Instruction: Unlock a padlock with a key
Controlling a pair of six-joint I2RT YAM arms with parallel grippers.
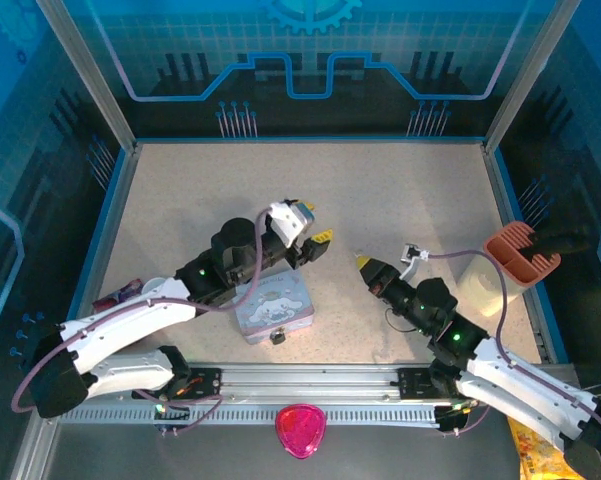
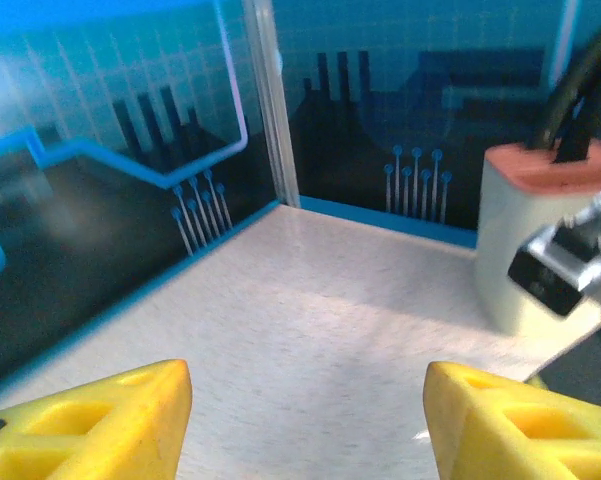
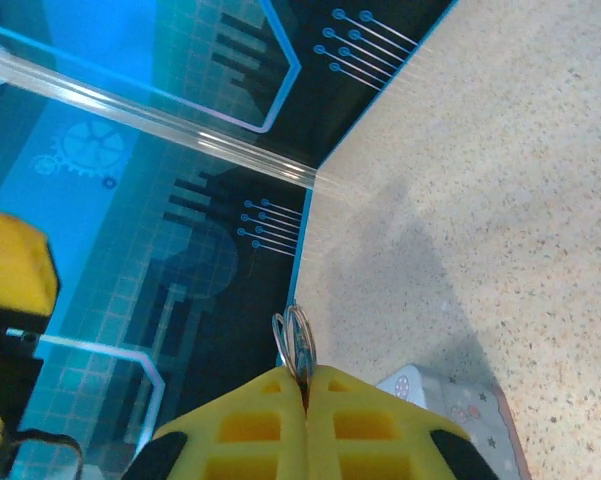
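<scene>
My right gripper [image 3: 305, 385] is shut on the key [image 3: 302, 350]; its silver ring and slim dark blade stick out past the yellow fingertips. From above, that gripper [image 1: 363, 263] hovers right of the pale blue cartoon tin [image 1: 273, 306]. The tiny dark padlock [image 1: 277, 338] hangs at the tin's near edge. My left gripper [image 1: 316, 224] is open above the tin's far side, with nothing between its yellow fingers [image 2: 100, 420]; only bare tabletop shows between them in the left wrist view [image 2: 305, 420]. A corner of the tin [image 3: 450, 400] shows beside the right fingers.
A white cup with an orange insert [image 1: 508, 268] stands at the right edge, also in the left wrist view [image 2: 535, 235]. A pink object [image 1: 300, 430] lies in front of the rail. A dark packet [image 1: 120, 293] sits by the left wall. Glass walls enclose the table.
</scene>
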